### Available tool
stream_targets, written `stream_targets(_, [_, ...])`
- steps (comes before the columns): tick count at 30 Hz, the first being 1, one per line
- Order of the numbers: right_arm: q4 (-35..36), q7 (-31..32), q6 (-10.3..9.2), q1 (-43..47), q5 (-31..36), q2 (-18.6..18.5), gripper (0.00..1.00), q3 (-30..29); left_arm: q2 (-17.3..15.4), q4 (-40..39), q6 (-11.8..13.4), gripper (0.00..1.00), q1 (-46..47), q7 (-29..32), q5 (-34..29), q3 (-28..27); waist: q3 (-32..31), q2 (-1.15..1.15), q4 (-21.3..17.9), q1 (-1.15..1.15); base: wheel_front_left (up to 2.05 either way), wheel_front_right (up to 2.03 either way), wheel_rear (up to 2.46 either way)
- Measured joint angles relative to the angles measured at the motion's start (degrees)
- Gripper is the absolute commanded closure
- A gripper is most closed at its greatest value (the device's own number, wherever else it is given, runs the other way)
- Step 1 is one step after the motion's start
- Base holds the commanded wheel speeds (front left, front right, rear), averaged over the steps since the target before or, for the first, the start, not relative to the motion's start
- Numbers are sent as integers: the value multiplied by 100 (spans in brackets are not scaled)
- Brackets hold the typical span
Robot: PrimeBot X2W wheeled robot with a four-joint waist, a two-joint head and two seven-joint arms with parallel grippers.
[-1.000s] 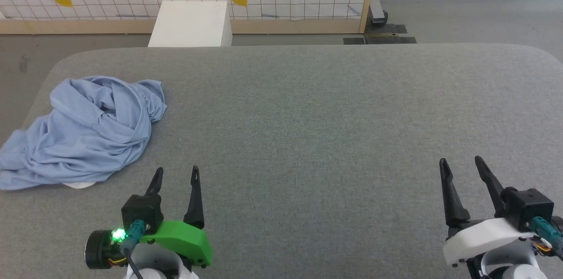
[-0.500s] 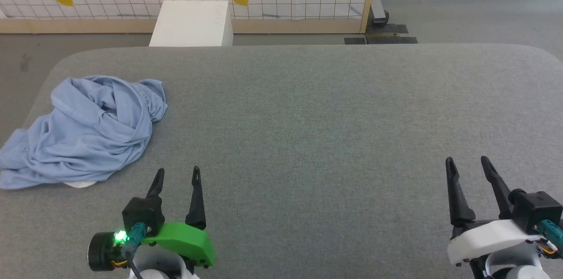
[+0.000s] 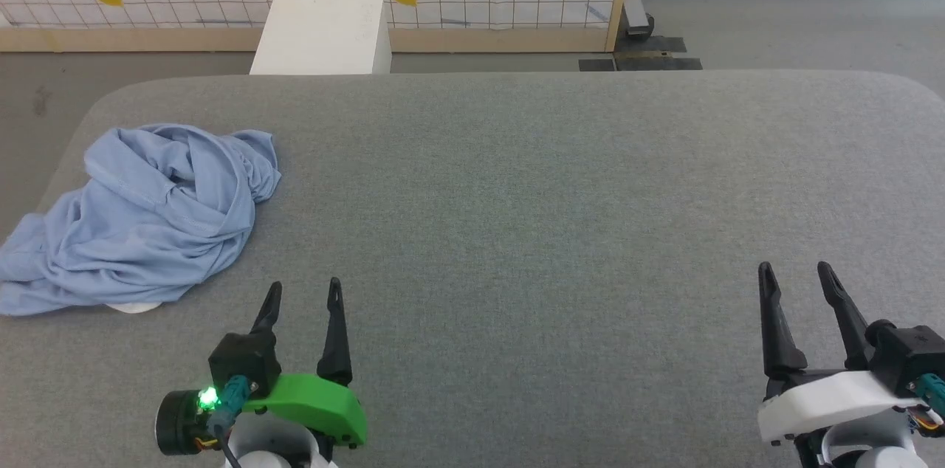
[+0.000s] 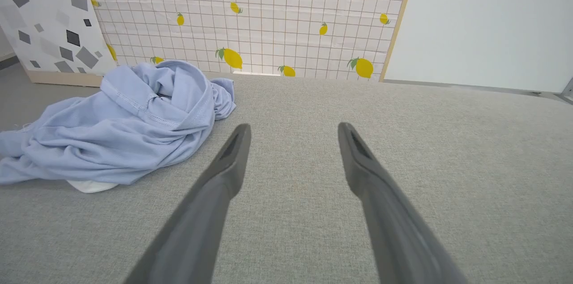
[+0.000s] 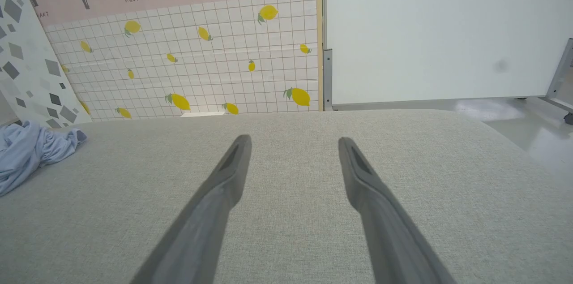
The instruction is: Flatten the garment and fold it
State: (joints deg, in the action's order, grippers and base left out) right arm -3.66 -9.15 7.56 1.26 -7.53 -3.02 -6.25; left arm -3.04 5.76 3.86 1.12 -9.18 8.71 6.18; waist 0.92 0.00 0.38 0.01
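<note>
- Plainly bunched in one heap on the left part of the grey table point(image 3: 517, 180): garment point(image 3: 144, 221), close to the left edge.
- Ahead and to the left of the left gripper point(image 3: 304, 283), near but not touching; well apart from the right gripper point(image 3: 794, 266), so left arm nearer.
- Long axis of the heap slanting from near-left to far-right.
- Both grippers spread wide, pinching nothing.
- Counted: one garment, two grippers, one table.
</note>
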Motion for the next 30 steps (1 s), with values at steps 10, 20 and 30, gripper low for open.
stream_targets(10, [-47,-122,0,1,-65,0,0,-79,0,107,51,0,22,-123,60,83,-2,0,27,0,0,0,0])
stream_targets(20, [-113,-249,0,3,-111,0,0,-153,1,193,142,0,44,-248,146,130,-20,0,222,0,0,0,0])
stream_targets(30, [-221,-364,0,75,-112,2,0,-63,0,303,208,0,40,-360,192,26,-78,0,765,0,0,0,0])
